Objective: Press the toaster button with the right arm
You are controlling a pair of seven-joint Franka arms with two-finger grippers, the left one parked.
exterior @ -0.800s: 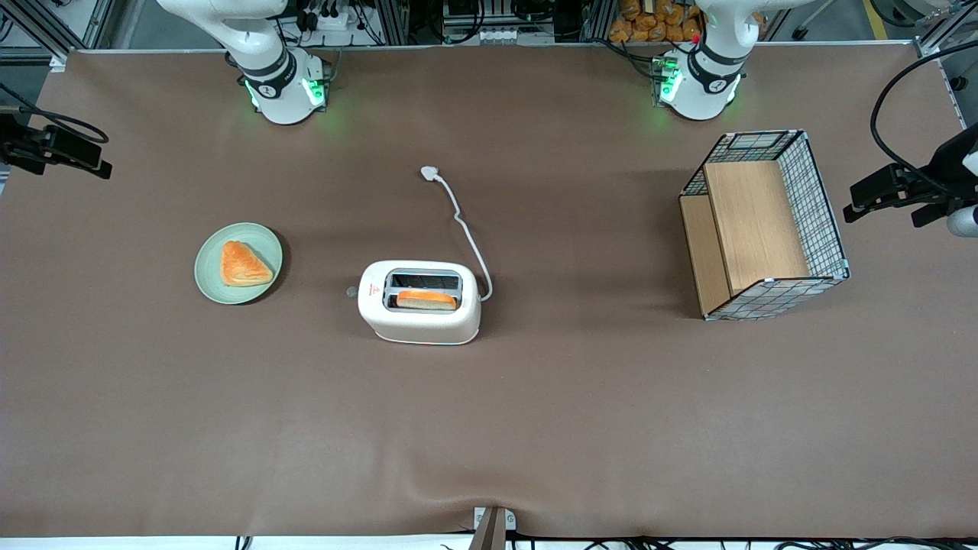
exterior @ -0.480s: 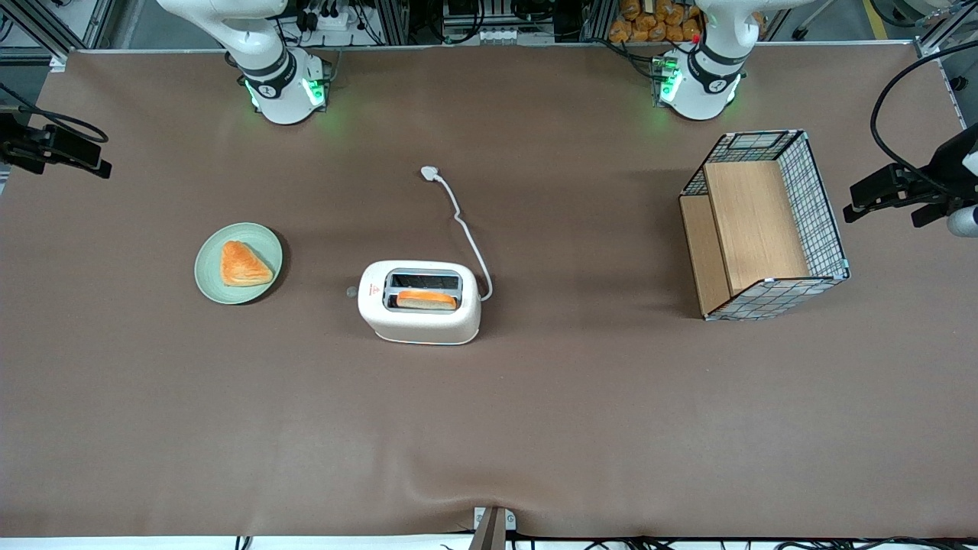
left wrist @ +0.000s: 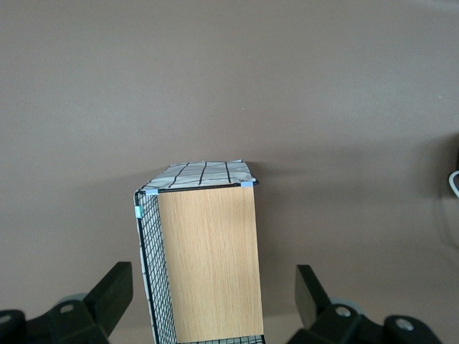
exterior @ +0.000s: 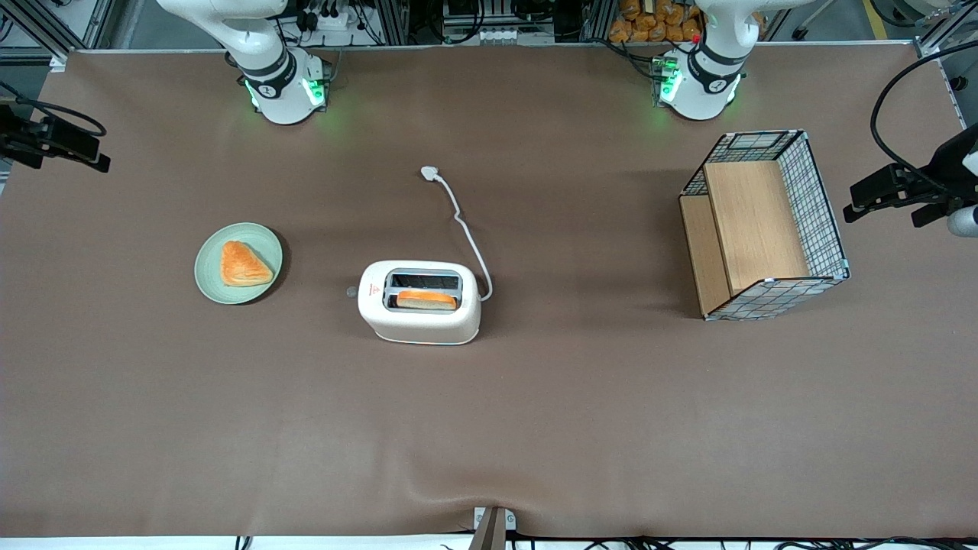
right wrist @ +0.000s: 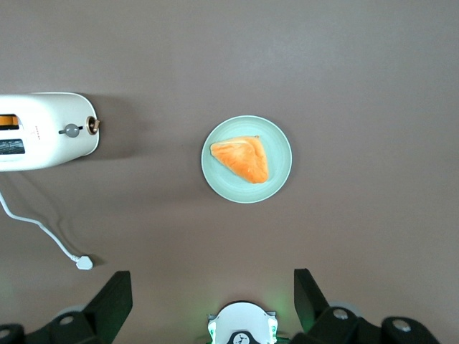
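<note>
The cream-white toaster [exterior: 419,301] [right wrist: 43,131] stands mid-table with a slice of toast [exterior: 426,299] in the slot nearer the front camera. Its small grey button [exterior: 351,291] [right wrist: 71,130] sticks out of the narrow end that faces the working arm's end of the table. The right arm [exterior: 260,46] reaches out over that end, and its gripper [exterior: 76,149] [right wrist: 213,287] hangs high above the table, open and holding nothing. It is well away from the toaster, with the plate between them.
A green plate [exterior: 238,263] [right wrist: 247,159] with a triangular pastry [exterior: 244,264] lies between gripper and toaster. The white cord [exterior: 466,229] runs from the toaster toward the arm bases. A wire-and-wood basket [exterior: 764,221] [left wrist: 204,258] stands toward the parked arm's end.
The right gripper has drifted slightly farther from the front camera. Toaster, plate and basket have not moved.
</note>
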